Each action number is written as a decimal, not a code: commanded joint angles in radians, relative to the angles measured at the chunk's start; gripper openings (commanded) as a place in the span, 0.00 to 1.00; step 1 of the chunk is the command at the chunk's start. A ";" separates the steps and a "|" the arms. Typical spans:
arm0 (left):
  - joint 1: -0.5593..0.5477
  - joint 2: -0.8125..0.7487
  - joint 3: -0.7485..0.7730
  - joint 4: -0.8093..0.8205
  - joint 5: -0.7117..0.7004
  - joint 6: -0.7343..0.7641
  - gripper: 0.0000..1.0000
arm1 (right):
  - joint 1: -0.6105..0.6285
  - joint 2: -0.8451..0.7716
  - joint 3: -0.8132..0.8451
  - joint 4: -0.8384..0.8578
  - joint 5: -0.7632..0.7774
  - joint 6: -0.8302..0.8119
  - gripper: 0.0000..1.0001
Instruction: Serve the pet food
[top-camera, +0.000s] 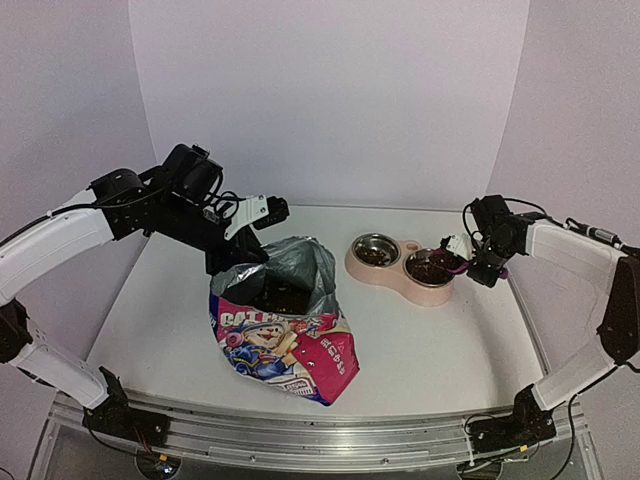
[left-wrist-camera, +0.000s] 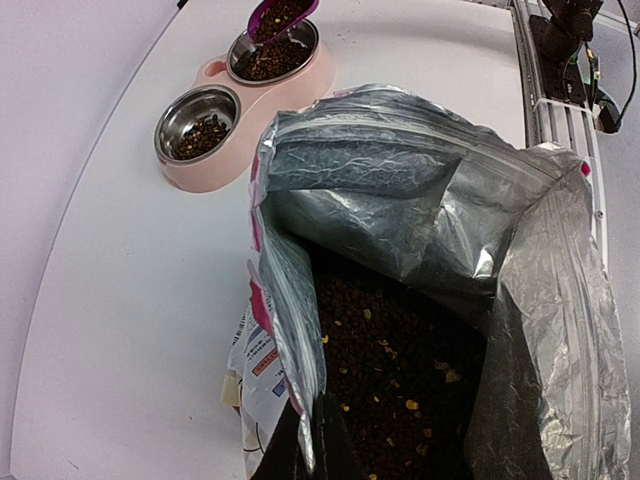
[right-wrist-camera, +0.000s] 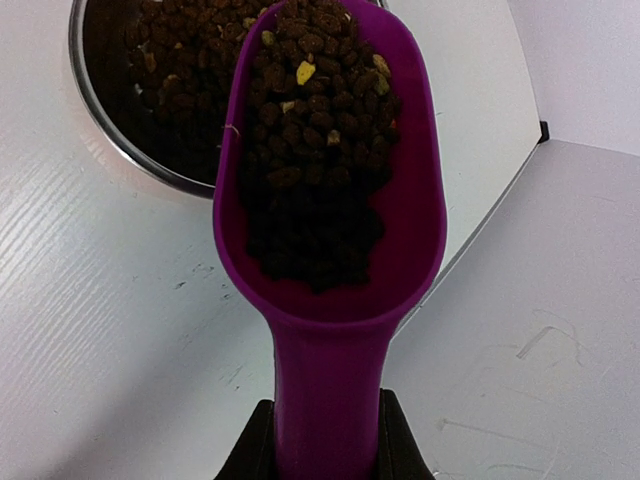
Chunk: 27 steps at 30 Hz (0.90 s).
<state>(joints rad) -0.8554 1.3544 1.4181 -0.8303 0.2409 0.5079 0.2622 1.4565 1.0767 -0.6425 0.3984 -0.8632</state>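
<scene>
The glossy pink, blue and white pouch (top-camera: 285, 335) stands open at the table's middle, its silver lining showing. Dark brown pet food (left-wrist-camera: 390, 370) fills its bottom. My left gripper (left-wrist-camera: 310, 445) is shut on the pouch's back-left rim and holds the mouth open. My right gripper (right-wrist-camera: 325, 450) is shut on the handle of the magenta scoop (right-wrist-camera: 335, 270). The scoop is loaded with kibble (right-wrist-camera: 315, 150) and tips toward the feeder's right steel bowl (top-camera: 430, 267), which holds kibble. The left bowl (top-camera: 375, 250) holds a smaller amount.
The pink double-bowl feeder (top-camera: 398, 272) sits right of the pouch, toward the back. White walls close the back and sides. The table's right edge (right-wrist-camera: 480, 240) runs just beside the scoop. A metal rail (top-camera: 300, 435) lines the near edge.
</scene>
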 joint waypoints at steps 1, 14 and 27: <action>0.010 0.000 0.023 0.001 0.020 0.009 0.00 | 0.036 0.018 0.012 0.041 0.120 -0.071 0.00; 0.022 -0.006 0.028 0.002 0.024 0.012 0.00 | 0.112 0.035 0.025 0.072 0.282 -0.207 0.00; 0.026 -0.003 0.039 -0.002 0.029 0.009 0.00 | 0.150 -0.005 -0.022 0.138 0.443 -0.321 0.00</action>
<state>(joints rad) -0.8364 1.3544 1.4186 -0.8300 0.2588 0.5079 0.3924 1.4902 1.0761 -0.5635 0.7549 -1.1335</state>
